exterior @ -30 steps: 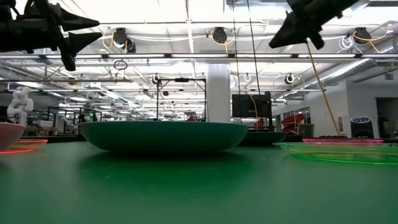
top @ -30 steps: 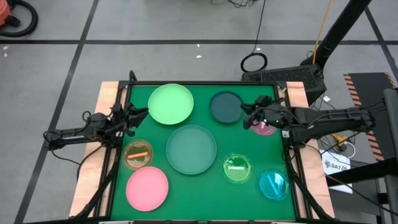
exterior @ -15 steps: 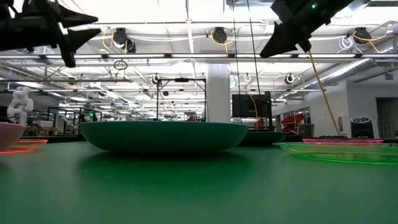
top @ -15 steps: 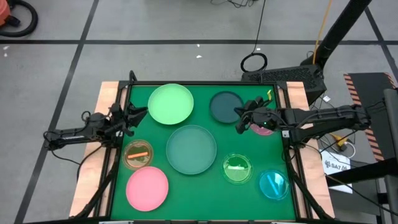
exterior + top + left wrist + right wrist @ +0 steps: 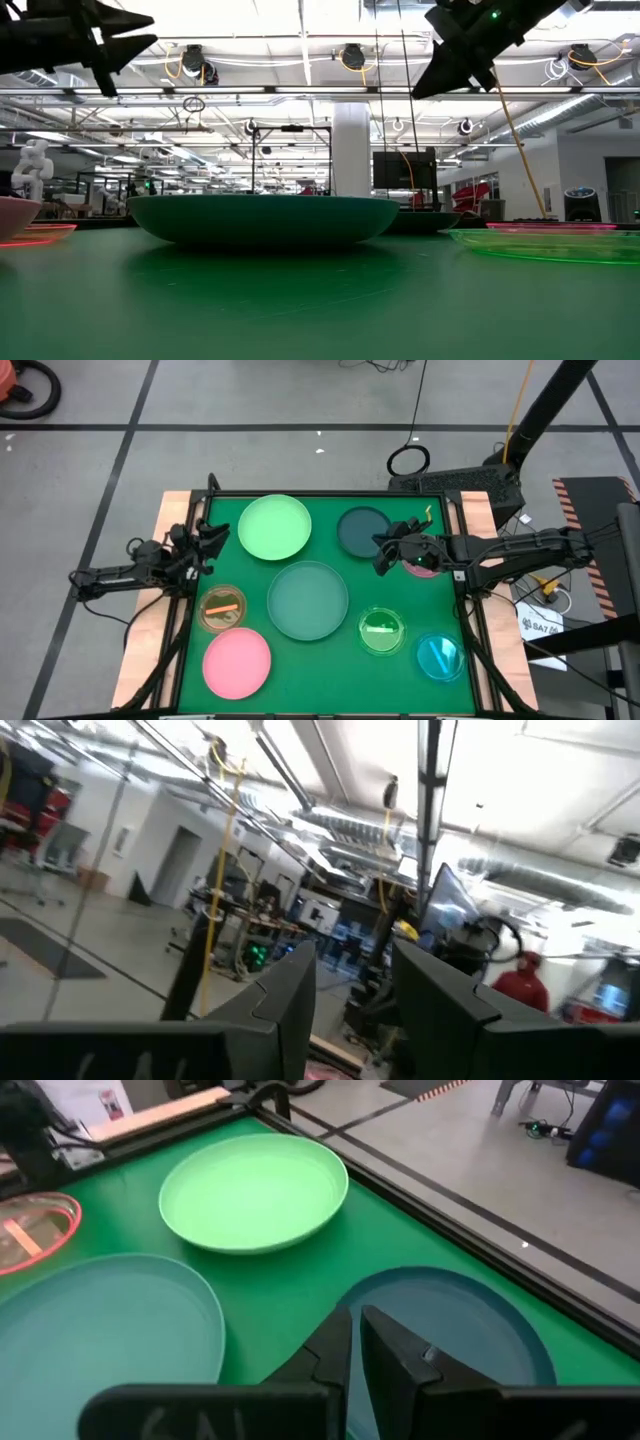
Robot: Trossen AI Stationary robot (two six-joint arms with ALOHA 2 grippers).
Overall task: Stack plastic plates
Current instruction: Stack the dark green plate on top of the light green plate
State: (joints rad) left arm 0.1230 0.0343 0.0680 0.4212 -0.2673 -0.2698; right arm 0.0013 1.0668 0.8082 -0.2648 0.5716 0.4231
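While our right gripper (image 5: pixel 383 556), fingers nearly together and empty, hovers beside the dark teal plate (image 5: pixel 363 531) to grasp its rim, our left gripper (image 5: pixel 214 540) waits spread at the tabletop's left edge.

Green table mat (image 5: pixel 330 650), wooden table edge (image 5: pixel 170 510), grey floor (image 5: pixel 250 420), black cable loop (image 5: pixel 408 460)

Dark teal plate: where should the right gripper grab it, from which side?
Probably the rim nearest the right gripper, one finger over and one under. The dark teal plate lies flat with a raised lip, and that edge faces open mat.
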